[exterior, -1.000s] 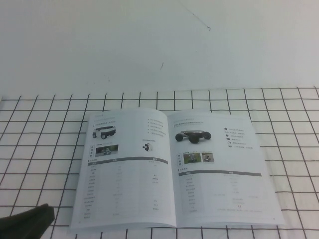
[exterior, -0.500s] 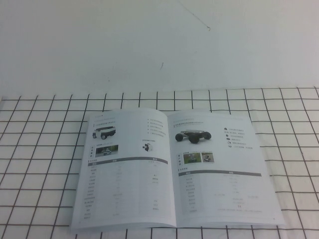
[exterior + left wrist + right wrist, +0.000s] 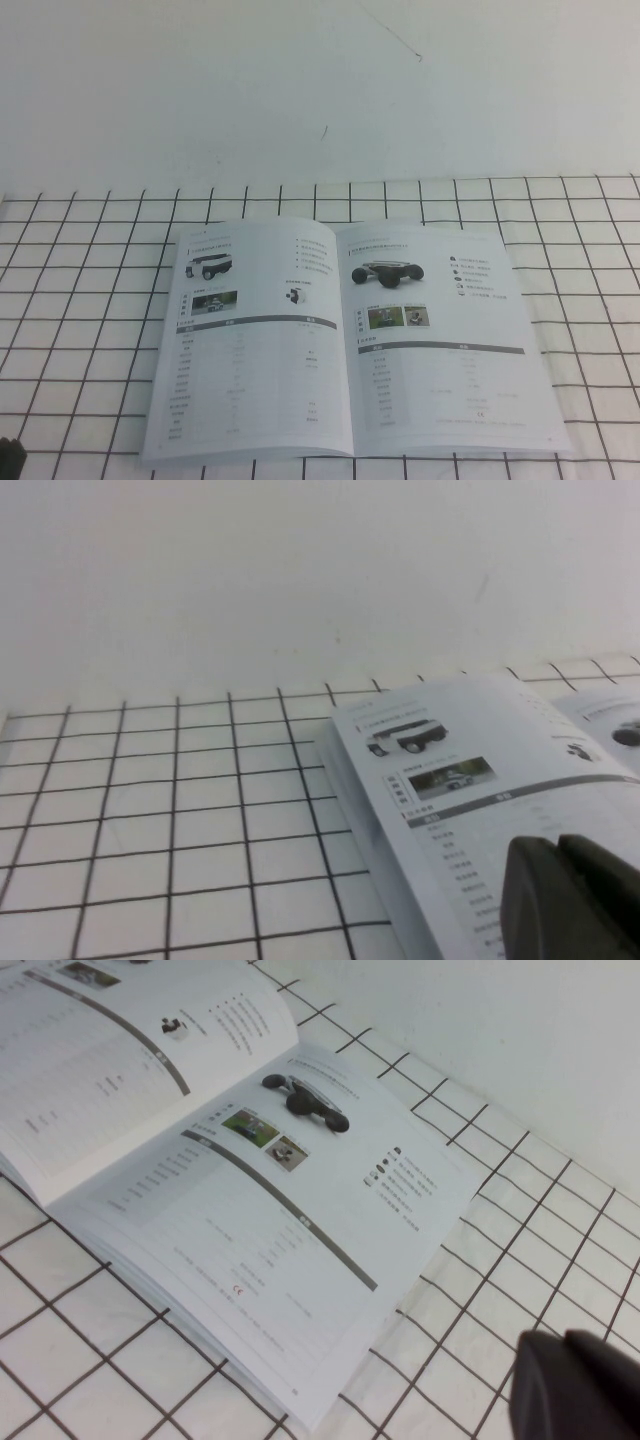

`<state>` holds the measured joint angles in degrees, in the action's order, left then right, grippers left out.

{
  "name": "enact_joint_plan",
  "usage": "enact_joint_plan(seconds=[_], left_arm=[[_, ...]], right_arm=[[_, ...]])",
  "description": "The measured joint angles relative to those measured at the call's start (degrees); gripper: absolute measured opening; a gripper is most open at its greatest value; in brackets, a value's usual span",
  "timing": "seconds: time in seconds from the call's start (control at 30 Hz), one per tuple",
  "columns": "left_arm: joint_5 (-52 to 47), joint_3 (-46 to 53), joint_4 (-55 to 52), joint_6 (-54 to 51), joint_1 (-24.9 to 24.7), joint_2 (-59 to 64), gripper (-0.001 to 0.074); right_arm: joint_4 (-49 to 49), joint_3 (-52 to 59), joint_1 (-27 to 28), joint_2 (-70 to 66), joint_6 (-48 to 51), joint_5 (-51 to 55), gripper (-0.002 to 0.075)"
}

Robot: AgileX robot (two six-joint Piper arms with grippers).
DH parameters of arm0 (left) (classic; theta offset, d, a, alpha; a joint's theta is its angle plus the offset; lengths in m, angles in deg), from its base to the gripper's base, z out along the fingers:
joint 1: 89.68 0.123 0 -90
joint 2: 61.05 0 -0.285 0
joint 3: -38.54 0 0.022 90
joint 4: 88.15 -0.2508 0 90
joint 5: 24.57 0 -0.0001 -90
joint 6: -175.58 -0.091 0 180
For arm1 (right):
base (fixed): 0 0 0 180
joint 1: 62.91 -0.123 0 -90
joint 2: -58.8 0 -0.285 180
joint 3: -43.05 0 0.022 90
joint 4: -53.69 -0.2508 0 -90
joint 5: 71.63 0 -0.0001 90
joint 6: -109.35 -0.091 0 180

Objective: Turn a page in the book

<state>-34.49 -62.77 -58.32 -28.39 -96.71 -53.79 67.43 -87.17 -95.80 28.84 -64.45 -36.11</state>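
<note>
Change: left tool [image 3: 570, 900] now a sliver at worktop's [image 3: 90, 300] near-left corner; absent half a second ago.
Left tool: together, above book's [image 3: 345, 345] near-left edge.
Right tool [image 3: 580, 1388]: cannot tell; off book's right edge.
Book: open flat mid-worktop.
Page [image 3: 255, 340]: lying left, boxy-vehicle side up.

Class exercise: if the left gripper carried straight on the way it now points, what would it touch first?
Most likely the book: the left gripper, fingers together, hovers at its left-hand leaf. Depth is unclear. The right gripper waits beside the book's right edge.

My left gripper [image 3: 570, 900] sits low at about 7 o'clock of the high view, only a dark tip [image 3: 8, 455] showing at the near-left edge. My right gripper [image 3: 580, 1385] appears only in its own wrist camera, fingertips pressed together.
</note>
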Motion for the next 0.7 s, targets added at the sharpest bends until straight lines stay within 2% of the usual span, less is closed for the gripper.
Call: enact_joint_plan(seconds=[0.27, 0.37, 0.6, 0.7], left_arm=[[2.98, 0.13, 0.45, -0.23, 1.66, 0.00, -0.0002], [2.10, 0.13, -1.62, 3.79, 1.66, 0.00, -0.0002], [-3.85, 0.13, -22.63, 22.54, 1.66, 0.00, -0.0002], [-8.11, 0.13, -25.67, 26.60, 1.66, 0.00, -0.0002]], right_arm=[[0.00, 0.00, 0.00, 0.00, 0.00, 0.04, 0.0000], [0.00, 0.00, 0.00, 0.00, 0.00, 0.04, 0.0000], [0.00, 0.00, 0.00, 0.00, 0.00, 0.13, 0.0000], [0.00, 0.00, 0.00, 0.00, 0.00, 0.13, 0.0000]])
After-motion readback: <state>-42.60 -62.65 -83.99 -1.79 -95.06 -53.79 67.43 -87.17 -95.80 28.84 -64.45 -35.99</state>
